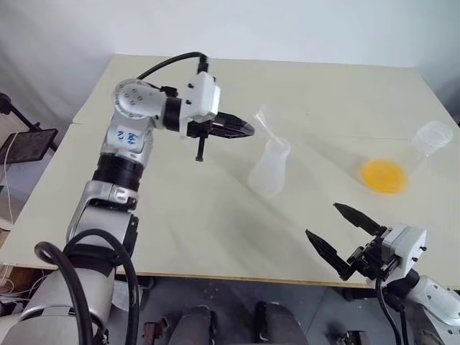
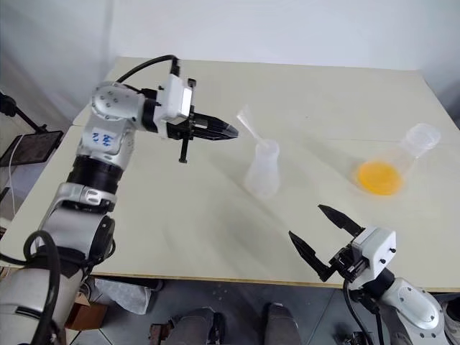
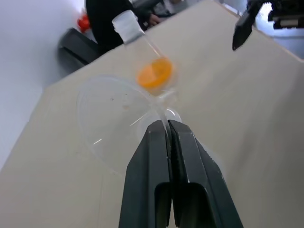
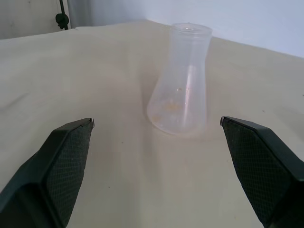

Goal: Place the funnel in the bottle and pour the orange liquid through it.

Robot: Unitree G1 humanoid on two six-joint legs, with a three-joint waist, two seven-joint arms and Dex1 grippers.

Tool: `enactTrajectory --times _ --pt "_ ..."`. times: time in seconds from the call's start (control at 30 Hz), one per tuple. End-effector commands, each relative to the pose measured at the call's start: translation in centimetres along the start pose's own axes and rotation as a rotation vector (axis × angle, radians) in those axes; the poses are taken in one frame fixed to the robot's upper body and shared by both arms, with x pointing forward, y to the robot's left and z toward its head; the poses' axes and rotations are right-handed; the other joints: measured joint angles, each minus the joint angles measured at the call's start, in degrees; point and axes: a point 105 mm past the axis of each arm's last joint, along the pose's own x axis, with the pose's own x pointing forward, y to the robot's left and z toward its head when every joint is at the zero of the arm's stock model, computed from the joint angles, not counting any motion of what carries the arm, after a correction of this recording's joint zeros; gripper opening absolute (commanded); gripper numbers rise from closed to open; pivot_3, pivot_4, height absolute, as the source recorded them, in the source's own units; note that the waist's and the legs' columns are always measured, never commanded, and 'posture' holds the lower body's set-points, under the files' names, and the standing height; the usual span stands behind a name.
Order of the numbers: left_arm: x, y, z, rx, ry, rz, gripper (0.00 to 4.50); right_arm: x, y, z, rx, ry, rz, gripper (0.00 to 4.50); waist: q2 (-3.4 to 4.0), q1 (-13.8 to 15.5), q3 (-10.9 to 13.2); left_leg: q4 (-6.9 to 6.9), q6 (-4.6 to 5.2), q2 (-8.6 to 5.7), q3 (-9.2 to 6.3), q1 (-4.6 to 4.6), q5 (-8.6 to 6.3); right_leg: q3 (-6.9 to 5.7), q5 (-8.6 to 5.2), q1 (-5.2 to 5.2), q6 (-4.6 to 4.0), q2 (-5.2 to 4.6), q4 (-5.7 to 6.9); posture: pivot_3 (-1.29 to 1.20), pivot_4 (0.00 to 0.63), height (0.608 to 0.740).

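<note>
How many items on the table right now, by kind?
Funnel: 1, clear, held in the shut left gripper above the bottle
Bottle: 1, frosted, upright
Flask: 1, clear, holding the orange liquid
Total: 3

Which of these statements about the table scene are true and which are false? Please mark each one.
1. The left gripper is shut on the funnel. True.
2. The right gripper is shut. False: its jaws stand wide open, holding nothing.
3. The funnel already sits in the bottle. False: it is still held above the bottle's mouth.
4. The orange liquid is in the flask. True.
5. The bottle lies on its side. False: it stands upright.
</note>
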Motion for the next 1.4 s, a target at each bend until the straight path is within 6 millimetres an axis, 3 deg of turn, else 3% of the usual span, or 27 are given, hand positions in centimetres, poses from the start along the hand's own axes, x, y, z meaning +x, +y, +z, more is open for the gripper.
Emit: enactTrajectory --times 0.03,0.27,0.8,0.97,1.17,1.3,1.4 --pt "0.7 0.9 0.6 0.083 0.041 -0.042 0.02 0.1 0.4 1.0 -0.036 -0.044 -0.008 4.5 -0.01 0.08 0.0 0.01 0.01 -0.03 0.0 -0.01 0.0 0.0 0.0 0.0 0.0 -0.03 -0.01 0.0 0.15 0.74" --pt "1.5 2.2 0.6 0.141 0.1 -0.015 0.02 -0.1 0.9 0.8 -0.031 -0.05 -0.03 4.5 -0.05 0.15 0.03 0.01 0.06 -0.07 -0.03 -0.05 0.02 0.01 0.01 0.0 0.03 -0.08 -0.03 0.0 0.15 0.74" --pt "3.6 2.2 -0.7 0.191 0.225 -0.075 0.02 0.3 0.6 0.9 -0.034 -0.072 -0.037 4.5 -0.11 0.16 0.07 0.0 0.1 -0.08 -0.05 -0.07 0.03 -0.03 0.02 -0.02 0.04 -0.09 -0.01 0.0 0.15 0.74" --pt "4.1 2.4 -0.2 0.146 0.181 -0.071 1.21 0.2 0.6 0.9 -0.034 -0.071 -0.044 4.5 -0.11 0.2 0.07 0.01 0.12 -0.1 -0.05 -0.09 0.04 -0.03 0.04 -0.02 0.06 -0.11 -0.01 0.0 0.15 0.74" --pt "4.2 2.3 1.1 0.119 0.078 -0.074 3.16 0.2 0.4 0.9 -0.038 -0.071 -0.051 4.5 -0.11 0.15 0.07 0.01 0.12 -0.09 -0.05 -0.08 0.04 -0.04 0.04 -0.02 0.07 -0.11 -0.01 0.0 0.15 0.74" --pt "2.9 1.6 0.3 0.044 0.04 -0.08 4.38 0.0 0.2 0.8 -0.042 -0.065 -0.064 4.5 -0.11 0.08 0.07 0.01 0.12 -0.09 -0.05 -0.08 0.04 -0.04 0.04 -0.02 0.07 -0.1 0.0 0.0 0.15 0.74" --pt "0.8 0.9 -0.9 -0.069 -0.044 -0.012 4.48 -0.7 -0.6 0.9 -0.059 -0.065 -0.121 4.5 -0.09 0.02 0.05 0.01 0.12 -0.08 -0.06 -0.04 0.04 -0.02 0.04 -0.02 0.07 -0.1 0.06 0.0 0.15 0.74"
